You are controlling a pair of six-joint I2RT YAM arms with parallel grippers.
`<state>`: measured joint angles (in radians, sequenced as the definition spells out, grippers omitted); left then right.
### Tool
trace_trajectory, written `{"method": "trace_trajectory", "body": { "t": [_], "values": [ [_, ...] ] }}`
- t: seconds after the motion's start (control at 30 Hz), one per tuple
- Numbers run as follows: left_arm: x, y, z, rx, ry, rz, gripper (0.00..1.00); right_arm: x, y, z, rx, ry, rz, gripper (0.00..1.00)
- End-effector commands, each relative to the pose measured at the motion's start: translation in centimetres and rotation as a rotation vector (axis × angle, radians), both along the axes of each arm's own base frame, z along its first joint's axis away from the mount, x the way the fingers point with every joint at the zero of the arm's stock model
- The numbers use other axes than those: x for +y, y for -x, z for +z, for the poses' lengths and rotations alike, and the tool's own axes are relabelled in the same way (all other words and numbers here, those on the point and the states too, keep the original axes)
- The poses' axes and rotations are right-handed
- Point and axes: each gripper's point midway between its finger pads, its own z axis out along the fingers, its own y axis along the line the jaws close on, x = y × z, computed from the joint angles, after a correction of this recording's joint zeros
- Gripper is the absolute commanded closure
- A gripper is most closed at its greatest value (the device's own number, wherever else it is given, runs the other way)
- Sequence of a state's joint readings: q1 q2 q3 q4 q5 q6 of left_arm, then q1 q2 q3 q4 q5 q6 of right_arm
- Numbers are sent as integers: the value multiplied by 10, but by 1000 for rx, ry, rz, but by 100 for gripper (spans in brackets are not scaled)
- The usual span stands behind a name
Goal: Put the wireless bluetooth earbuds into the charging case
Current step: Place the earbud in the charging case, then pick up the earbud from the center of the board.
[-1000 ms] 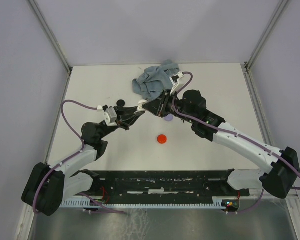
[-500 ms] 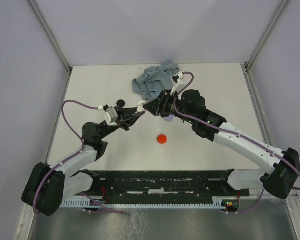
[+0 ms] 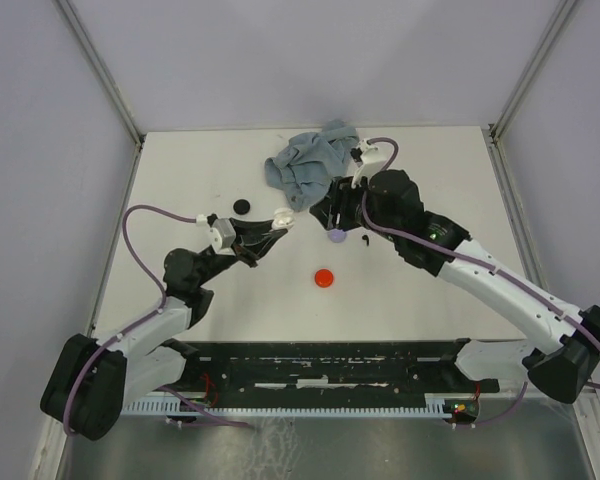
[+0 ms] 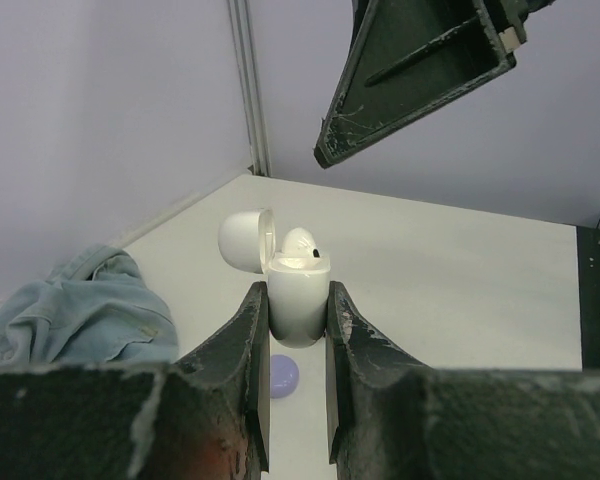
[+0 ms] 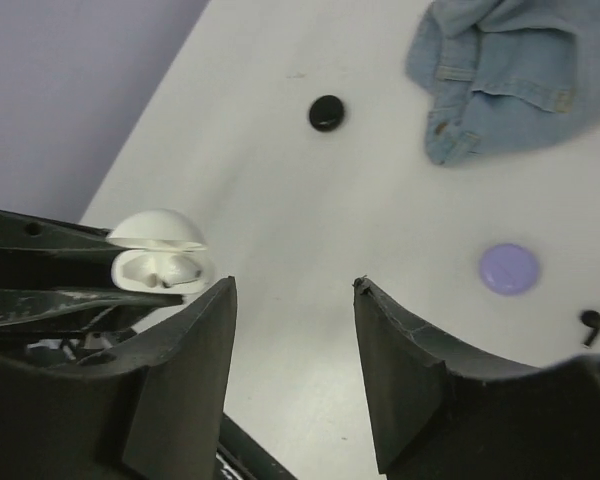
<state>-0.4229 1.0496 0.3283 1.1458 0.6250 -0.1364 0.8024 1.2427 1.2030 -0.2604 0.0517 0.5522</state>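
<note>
One white earbud (image 4: 300, 243) sits in the open charging case (image 4: 298, 305) the left gripper (image 3: 277, 225) clamps; the right gripper (image 5: 292, 290), parted and empty, should next fetch the black earbud (image 5: 590, 323) by the lilac disc (image 5: 510, 268)

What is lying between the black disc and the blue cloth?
Nothing. The right wrist view shows only bare table between the black disc and the cloth, and the top view agrees.
</note>
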Motion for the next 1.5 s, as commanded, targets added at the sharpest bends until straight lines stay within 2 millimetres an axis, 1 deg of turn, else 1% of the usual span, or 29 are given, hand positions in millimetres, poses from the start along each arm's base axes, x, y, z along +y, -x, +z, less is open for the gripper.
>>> {"method": "trace_trajectory", "body": {
  "t": [0.0,0.13,0.3,0.47,0.63,0.7,0.73,0.83,0.87,0.97,1.17,1.47],
  "values": [
    [6,1,3,2,8,33,97,-51,-22,-9,-19,196,-104,41],
    [8,5,-1,18,-16,42,97,-90,-40,-54,91,367,-161,40],
    [11,6,-8,41,-57,56,97,-135,-63,-104,209,528,-245,39],
    [13,7,-11,44,-81,65,97,-167,-85,-151,336,604,-311,39],
    [13,7,-12,47,-93,67,97,-191,-107,-185,461,612,-385,42],
    [13,6,-14,51,-99,72,97,-196,-113,-195,512,613,-403,43],
    [13,5,-15,52,-102,74,97,-199,-115,-203,550,623,-408,44],
    [14,4,-17,56,-109,80,97,-206,-123,-214,630,641,-438,45],
    [14,4,-18,56,-110,82,97,-207,-127,-216,646,645,-449,46],
    [14,3,-19,61,-111,83,97,-210,-133,-229,690,652,-463,47],
    [13,1,-20,68,-118,85,97,-211,-143,-248,749,628,-476,53],
    [13,0,-22,73,-120,86,97,-211,-148,-273,814,645,-474,57]
  ]
}}
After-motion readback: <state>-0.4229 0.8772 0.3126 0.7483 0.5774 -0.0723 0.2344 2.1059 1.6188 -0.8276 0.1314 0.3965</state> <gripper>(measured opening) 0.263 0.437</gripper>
